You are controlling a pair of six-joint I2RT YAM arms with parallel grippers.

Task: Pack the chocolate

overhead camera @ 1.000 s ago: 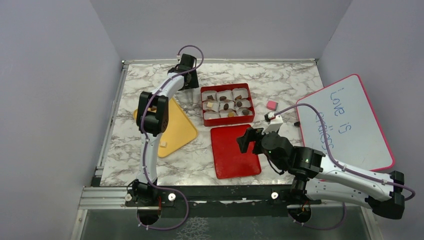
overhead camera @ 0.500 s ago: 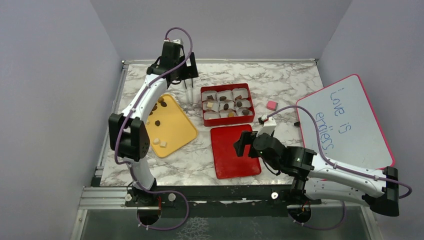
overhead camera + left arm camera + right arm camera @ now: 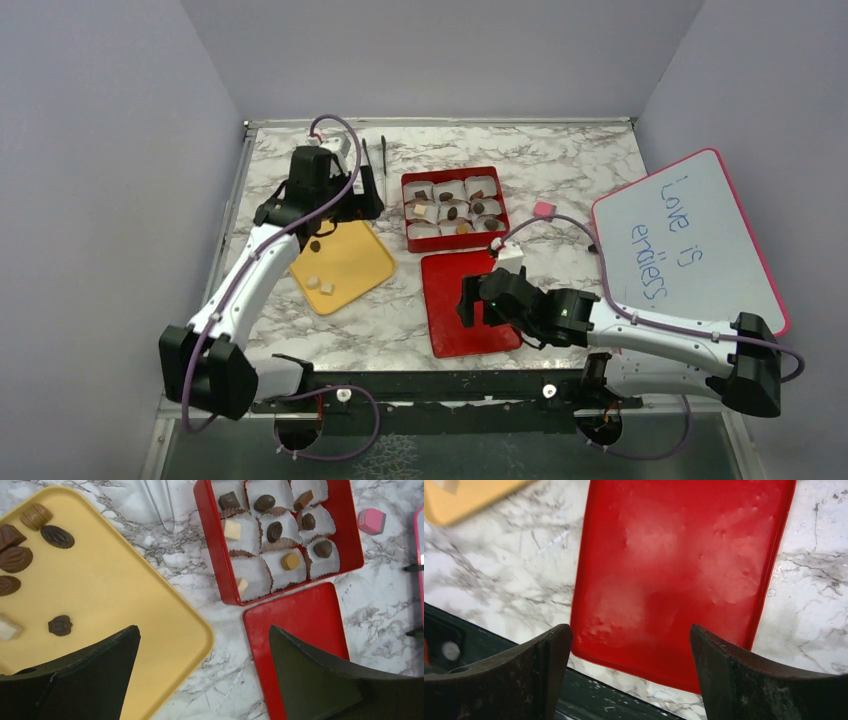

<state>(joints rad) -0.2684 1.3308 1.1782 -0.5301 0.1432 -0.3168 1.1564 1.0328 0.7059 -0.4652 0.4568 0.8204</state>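
Bite-size chocolate (image 3: 274, 531) part boxed, part loose on a tray; nothing gripped.

Hangs the left tool (image 3: 202, 630) wide apart and empty over the edge of the flat yellow plastic tray (image 3: 125, 590) and the white marble counter (image 3: 380, 605); spreads the right tool (image 3: 630, 630) equally empty above the flat red lid (image 3: 674, 555). Seats pieces in white paper cups inside the square red box (image 3: 220, 555), just beyond the lid, with the middle cup's dark oval pointing its long axis up the left wrist view, slightly tilted. Lays leaf-shaped dark ovals (image 3: 57, 536) on the tray's far part, long axes roughly crosswise. Sets thin metal tongs (image 3: 160, 505) between tray and box, a small pink block (image 3: 371, 521) right of the box.
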